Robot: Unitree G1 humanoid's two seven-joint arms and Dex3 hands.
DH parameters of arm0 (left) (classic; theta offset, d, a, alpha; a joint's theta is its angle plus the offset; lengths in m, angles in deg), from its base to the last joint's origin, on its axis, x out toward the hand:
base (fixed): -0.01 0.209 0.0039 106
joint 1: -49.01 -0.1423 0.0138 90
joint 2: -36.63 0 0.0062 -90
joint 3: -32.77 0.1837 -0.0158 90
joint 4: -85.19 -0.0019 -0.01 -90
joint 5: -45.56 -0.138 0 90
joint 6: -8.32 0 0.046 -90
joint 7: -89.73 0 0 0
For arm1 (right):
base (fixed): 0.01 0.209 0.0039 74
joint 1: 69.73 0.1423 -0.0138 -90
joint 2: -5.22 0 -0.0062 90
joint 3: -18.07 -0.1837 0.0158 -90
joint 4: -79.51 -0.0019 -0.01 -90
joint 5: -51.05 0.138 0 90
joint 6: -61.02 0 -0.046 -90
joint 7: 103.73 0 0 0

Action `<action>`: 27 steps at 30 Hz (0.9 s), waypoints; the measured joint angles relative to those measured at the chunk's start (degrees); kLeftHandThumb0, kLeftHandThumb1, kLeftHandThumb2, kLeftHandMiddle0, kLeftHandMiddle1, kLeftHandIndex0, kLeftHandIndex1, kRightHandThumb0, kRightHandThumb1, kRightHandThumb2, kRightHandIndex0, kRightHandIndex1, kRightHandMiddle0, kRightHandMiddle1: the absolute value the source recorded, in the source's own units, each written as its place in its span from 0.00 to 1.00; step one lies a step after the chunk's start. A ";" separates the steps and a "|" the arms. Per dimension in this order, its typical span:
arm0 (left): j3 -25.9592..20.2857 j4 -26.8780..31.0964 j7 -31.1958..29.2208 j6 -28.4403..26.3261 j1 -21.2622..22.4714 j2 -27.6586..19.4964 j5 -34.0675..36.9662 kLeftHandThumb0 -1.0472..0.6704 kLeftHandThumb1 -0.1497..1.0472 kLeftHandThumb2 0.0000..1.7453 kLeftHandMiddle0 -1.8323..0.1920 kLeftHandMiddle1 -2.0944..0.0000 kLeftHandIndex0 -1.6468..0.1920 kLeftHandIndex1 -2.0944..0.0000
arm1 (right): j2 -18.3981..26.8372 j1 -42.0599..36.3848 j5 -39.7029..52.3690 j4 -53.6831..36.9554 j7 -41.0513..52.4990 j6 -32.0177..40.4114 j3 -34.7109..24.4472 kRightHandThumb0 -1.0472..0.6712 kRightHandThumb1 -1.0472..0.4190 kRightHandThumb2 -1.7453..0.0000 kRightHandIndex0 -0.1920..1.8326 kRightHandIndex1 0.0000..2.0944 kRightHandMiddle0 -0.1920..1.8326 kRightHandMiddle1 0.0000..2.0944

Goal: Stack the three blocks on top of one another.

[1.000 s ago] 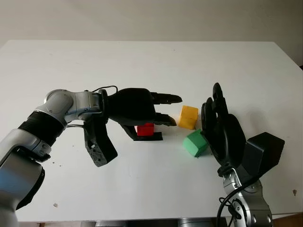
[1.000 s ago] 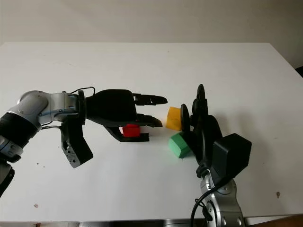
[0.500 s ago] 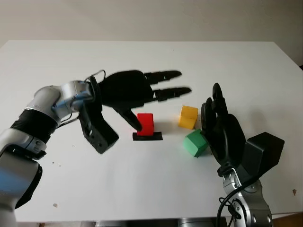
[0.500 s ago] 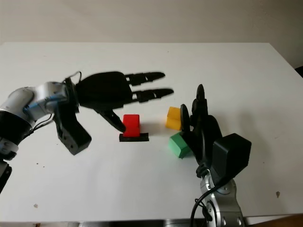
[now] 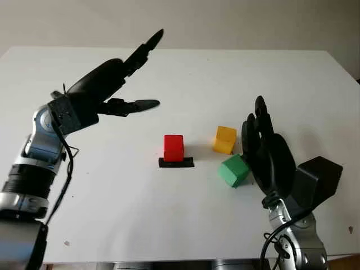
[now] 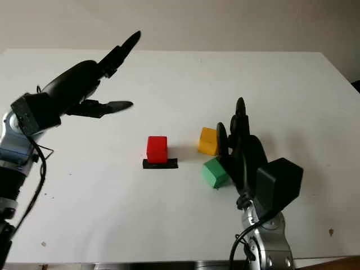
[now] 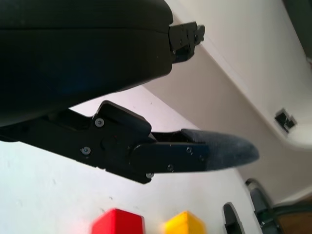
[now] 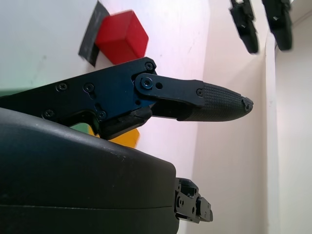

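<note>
- The red block (image 5: 173, 147) is seen standing upright on a small black mat (image 5: 176, 162) near the middle of the white counter (image 5: 185, 225), with nothing stacked on it.
- The yellow block (image 5: 224, 139) is found to the right of the red one, apart from it, directly on the counter.
- The green block (image 5: 234, 171) is set just in front of the yellow block, close beside it, slightly turned.
- The left hand (image 5: 101, 84) is held raised above the counter's left side, well apart from all three blocks; it is open and nothing is held by its fingers (image 7: 209, 153).
- The right hand (image 5: 267, 154) is held upright just to the right of the green and yellow blocks; it is open, with nothing grasped by its fingers (image 8: 214, 101).
</note>
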 measured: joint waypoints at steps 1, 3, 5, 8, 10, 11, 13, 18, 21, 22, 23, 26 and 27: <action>-1.21 1.12 0.85 -1.31 -1.48 1.14 1.30 0.13 1.00 0.33 1.00 1.00 1.00 1.00 | 0.54 0.54 -0.19 0.07 0.15 -0.04 -0.31 0.19 0.00 0.68 0.00 0.00 0.00 0.00; -3.28 3.63 2.21 -3.72 -4.85 3.35 3.70 0.13 1.00 0.32 1.00 1.00 1.00 1.00 | 1.87 1.81 -0.39 0.54 0.93 -0.50 -1.19 0.21 0.00 0.67 0.00 0.00 0.00 0.00; -4.81 5.86 2.60 -5.85 -8.27 5.43 6.49 0.14 1.00 0.32 1.00 1.00 1.00 1.00 | 3.71 3.19 -0.65 1.12 1.74 -0.58 -1.89 0.20 0.00 0.68 0.00 0.00 0.00 0.00; -6.99 8.20 3.78 -8.24 -12.78 9.10 10.33 0.15 1.00 0.34 1.00 1.00 1.00 1.00 | 6.38 5.96 -1.43 1.53 2.57 0.63 -2.94 0.22 0.00 0.69 0.00 0.00 0.00 0.00; -8.18 9.64 5.58 -8.85 -15.39 11.06 11.38 0.16 1.00 0.36 1.00 1.00 1.00 1.00 | 8.17 8.15 -1.63 1.81 3.43 1.43 -3.65 0.22 0.00 0.69 0.00 0.00 0.00 0.00; -8.49 10.10 6.25 -9.02 -16.45 11.58 11.39 0.15 1.00 0.36 1.00 1.00 1.00 1.00 | 9.14 9.32 -1.89 2.20 3.79 1.63 -3.83 0.21 0.00 0.70 0.00 0.00 0.00 0.00; -8.88 11.11 7.38 -9.23 -17.96 12.25 11.19 0.15 1.00 0.36 1.00 1.00 1.00 1.00 | 10.85 11.66 -2.96 3.60 4.17 1.66 -3.91 0.20 0.00 0.70 0.00 0.00 0.00 0.00; -9.57 13.93 8.31 -10.35 -19.37 12.52 10.57 0.15 1.00 0.35 1.00 1.00 1.00 1.00 | 16.37 15.29 -7.86 6.57 6.43 2.34 -3.17 0.18 0.00 0.72 0.00 0.01 0.00 0.01; -9.60 14.40 8.28 -11.45 -19.96 12.54 10.12 0.16 1.00 0.36 1.00 1.00 1.00 1.00 | 18.57 17.48 -8.56 8.42 8.71 2.11 -3.12 0.19 0.00 0.76 0.01 0.01 0.01 0.02; -9.58 14.56 8.28 -11.88 -20.05 12.58 10.02 0.16 1.00 0.37 1.00 1.00 1.00 1.00 | 19.23 18.20 -8.55 9.21 9.53 1.63 -3.12 0.19 0.00 0.77 0.01 0.01 0.01 0.02; -9.57 14.84 8.32 -12.29 -20.10 12.65 9.90 0.17 1.00 0.37 1.00 1.00 1.00 1.00 | 19.86 18.77 -8.57 10.11 10.29 0.96 -3.12 0.19 0.00 0.80 0.01 0.02 0.01 0.02; -9.60 15.48 8.69 -13.16 -20.12 13.25 9.63 0.17 1.00 0.37 1.00 1.00 1.00 1.00 | 22.80 20.43 -9.62 13.94 12.96 -3.32 -2.94 0.22 0.01 0.92 0.04 0.03 0.06 0.05; -9.61 15.51 8.70 -13.32 -20.14 13.31 9.63 0.17 1.00 0.37 1.00 1.00 1.00 1.00 | 24.38 20.85 -10.90 15.27 13.83 -5.53 -2.53 0.23 0.04 0.95 0.05 0.03 0.09 0.06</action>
